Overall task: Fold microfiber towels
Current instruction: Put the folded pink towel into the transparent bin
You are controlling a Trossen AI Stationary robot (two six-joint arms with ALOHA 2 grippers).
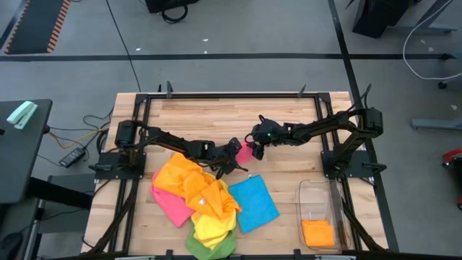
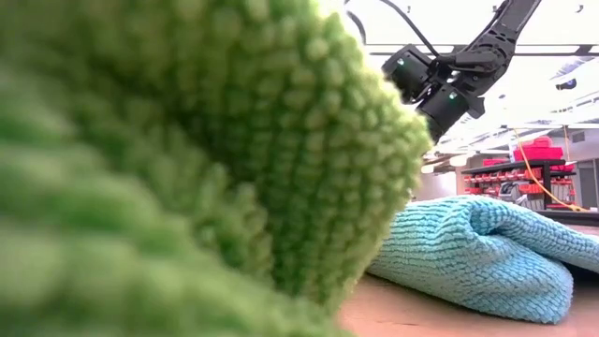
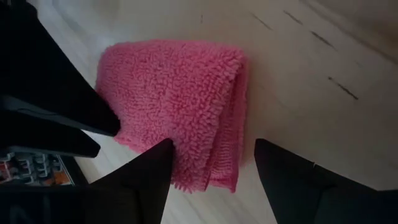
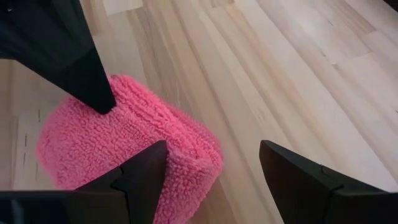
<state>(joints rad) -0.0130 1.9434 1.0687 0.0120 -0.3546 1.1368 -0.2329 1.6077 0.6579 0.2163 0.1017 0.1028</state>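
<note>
Green towel [image 2: 187, 159] close up, both hands [image 1: 232, 153] [image 1: 255, 146] spread over folded pink towel [image 3: 180, 106]

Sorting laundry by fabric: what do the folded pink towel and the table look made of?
Pink towel: soft, matte looped pile, likely microfiber, judging by its fuzzy tufts. Table: pale wood planks with visible grain and seams, apparently smooth.

This is a robotics lab or workshop. A butcher-block table [image 1: 231, 115] in a black metal frame stands on a grey concrete floor [image 1: 238, 29]. Left of the table, cables [image 1: 79, 130] trail to a small device; hazard-striped matting [image 1: 36, 25] lies far beyond it. Behind the table, the low view shows red storage bins [image 2: 538, 150] on shelving.
</note>
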